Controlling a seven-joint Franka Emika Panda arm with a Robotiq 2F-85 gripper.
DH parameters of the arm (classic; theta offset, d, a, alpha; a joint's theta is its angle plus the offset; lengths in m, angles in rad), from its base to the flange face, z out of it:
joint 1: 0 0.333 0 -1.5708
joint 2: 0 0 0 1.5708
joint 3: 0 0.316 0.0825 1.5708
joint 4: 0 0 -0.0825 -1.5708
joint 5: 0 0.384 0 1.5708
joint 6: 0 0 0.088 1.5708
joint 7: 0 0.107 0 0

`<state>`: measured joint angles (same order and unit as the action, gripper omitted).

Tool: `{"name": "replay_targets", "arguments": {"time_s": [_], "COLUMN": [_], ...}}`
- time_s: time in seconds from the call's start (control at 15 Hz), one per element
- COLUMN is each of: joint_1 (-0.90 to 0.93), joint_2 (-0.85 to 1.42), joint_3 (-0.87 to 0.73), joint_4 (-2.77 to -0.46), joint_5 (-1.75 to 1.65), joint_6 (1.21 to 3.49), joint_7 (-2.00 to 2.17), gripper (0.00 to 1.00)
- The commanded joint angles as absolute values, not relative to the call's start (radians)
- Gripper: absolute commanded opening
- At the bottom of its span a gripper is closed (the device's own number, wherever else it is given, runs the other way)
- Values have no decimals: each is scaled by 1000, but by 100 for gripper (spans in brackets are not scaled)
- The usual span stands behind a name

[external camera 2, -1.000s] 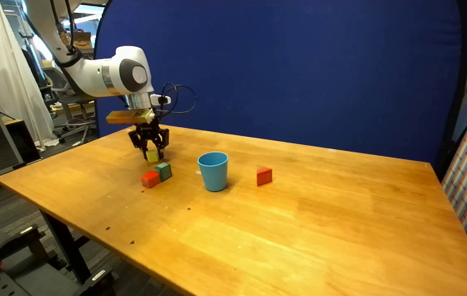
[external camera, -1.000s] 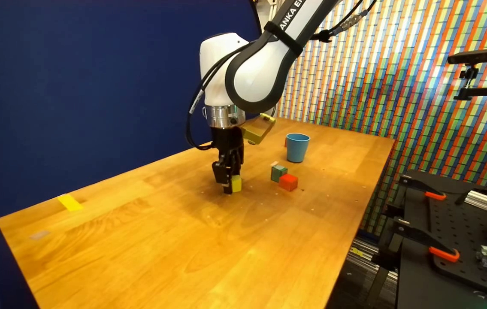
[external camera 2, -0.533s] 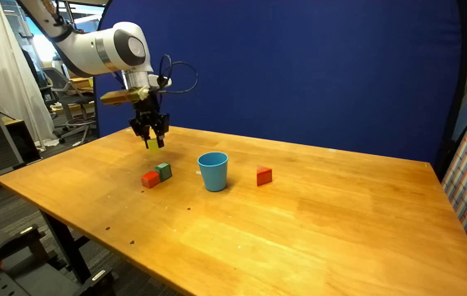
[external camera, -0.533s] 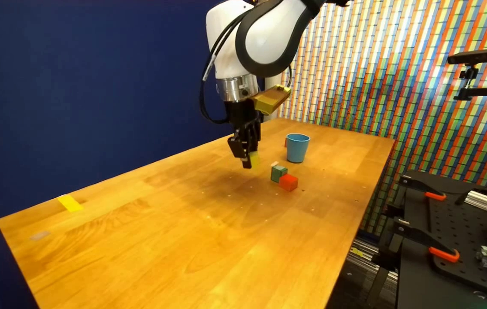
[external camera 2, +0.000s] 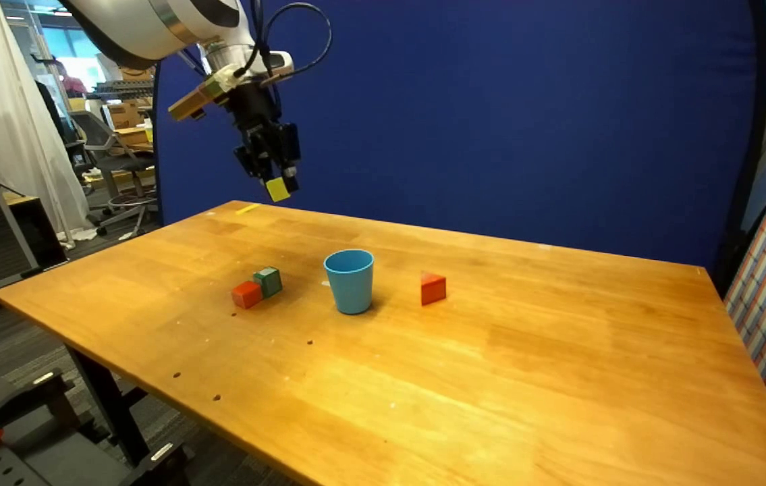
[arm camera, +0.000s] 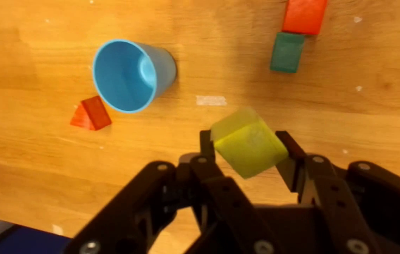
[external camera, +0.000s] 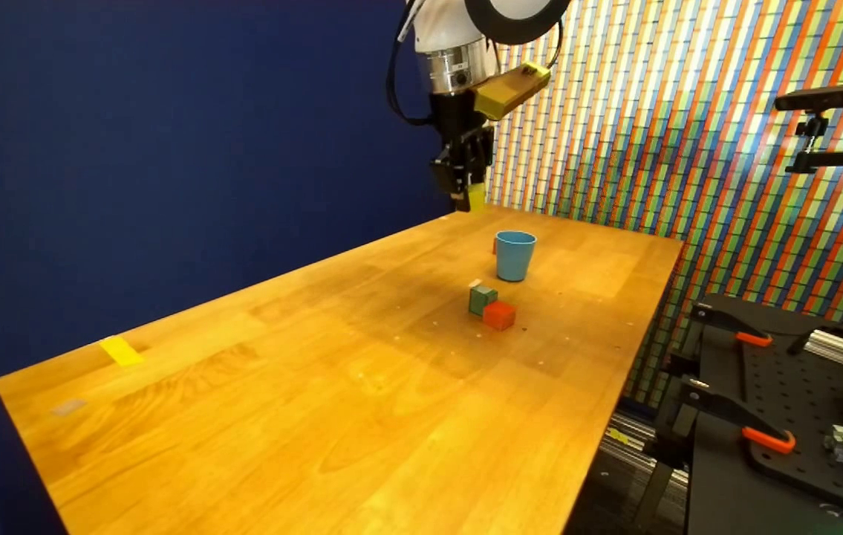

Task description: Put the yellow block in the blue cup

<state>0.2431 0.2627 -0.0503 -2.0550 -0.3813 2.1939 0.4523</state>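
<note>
Foremost in the wrist view, the gripper (arm camera: 248,144) pinches the yellow block (arm camera: 252,147) above the table (arm camera: 133,158); grasp and lift appear done. Farther off, the blue cup (arm camera: 129,76) stands upright, apart from the block; carriage and release remain.

The arm (external camera 2: 131,27) is white, its collar (external camera: 453,68) silver, cables (external camera: 390,83) and fingers (arm camera: 295,151) black.

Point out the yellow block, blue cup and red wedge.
Yellow block (arm camera: 251,148), in the wrist view: its largest visible face.
Blue cup (external camera 2: 352,290), in an exterior view: its outer wall.
Red wedge (arm camera: 96,113), in the wrist view: its darker rectangular face.
</note>
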Motion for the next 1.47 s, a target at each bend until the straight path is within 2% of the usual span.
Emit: {"name": "replay_targets", "arguments": {"time_s": [0.0,0.67,0.73,0.8,0.87,1.13,1.4], "joint_1": [190,97,92,89,90,88,93], "joint_2": [244,302,305,305,304,275,308], "joint_3": [-66,-118,-118,-118,-119,-106,-106], "joint_4": [-2079,-2076,-2075,-2079,-2083,-2117,-2096], "joint_5": [-427,-433,-419,-417,-420,-395,-395], "joint_6": [2197,2220,2228,2238,2240,2246,2224], "joint_7": [517,541,540,538,543,516,519], "gripper": [21,21,24,71,73,99,100]}}
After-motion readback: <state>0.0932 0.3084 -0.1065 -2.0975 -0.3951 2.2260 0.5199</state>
